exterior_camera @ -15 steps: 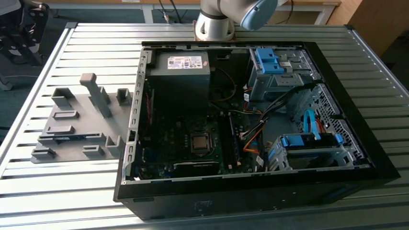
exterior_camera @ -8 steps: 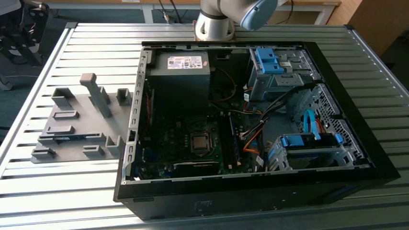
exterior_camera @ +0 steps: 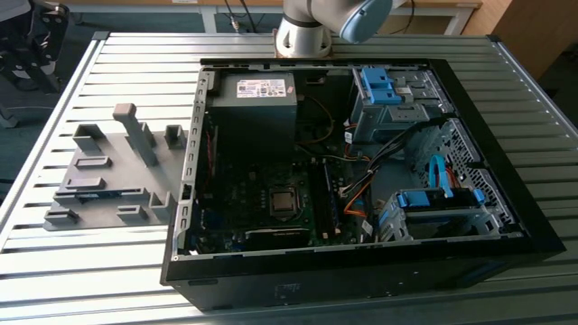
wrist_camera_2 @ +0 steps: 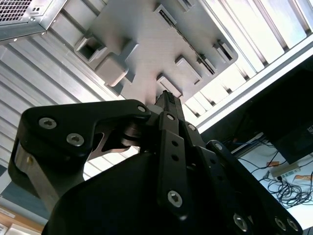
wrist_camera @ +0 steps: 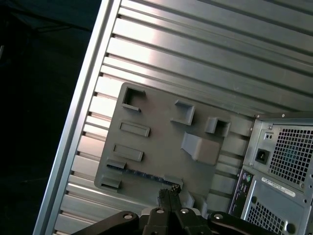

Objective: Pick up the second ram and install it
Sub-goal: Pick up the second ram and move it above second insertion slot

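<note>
Looks down in both wrist views past the pincer, its tips pressed together with nothing between them, hanging above the grey holder plate and apart from it. Finds the second ram untouched, standing on its long edge in that plate: a dark blue-green strip seated between small grey blocks along the plate edge closest to the pincer tips in the first wrist view. Places the plate, in the exterior view, flat on the slatted metal desk, just beside the open computer case on the exterior view's left. Puts the ram there as a thin dark strip towards the plate's left side, well apart from the case. Catches the arm's base at the desk's far edge, behind the case
</note>
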Controlling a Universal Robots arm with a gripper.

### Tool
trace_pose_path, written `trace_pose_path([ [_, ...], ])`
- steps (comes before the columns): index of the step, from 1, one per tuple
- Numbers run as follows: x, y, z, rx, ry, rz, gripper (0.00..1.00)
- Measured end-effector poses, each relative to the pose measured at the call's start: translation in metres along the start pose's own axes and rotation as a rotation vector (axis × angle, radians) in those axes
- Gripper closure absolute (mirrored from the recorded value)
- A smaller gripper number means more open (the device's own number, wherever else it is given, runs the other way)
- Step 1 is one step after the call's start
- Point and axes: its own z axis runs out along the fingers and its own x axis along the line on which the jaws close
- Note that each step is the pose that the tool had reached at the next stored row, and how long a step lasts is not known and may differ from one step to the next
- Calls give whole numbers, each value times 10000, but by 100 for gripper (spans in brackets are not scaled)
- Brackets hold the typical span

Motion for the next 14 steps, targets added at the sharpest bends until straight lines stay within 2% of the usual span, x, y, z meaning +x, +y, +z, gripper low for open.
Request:
trace_pose_path([
  [14,1,0,0,-4,1,-146,89],
])
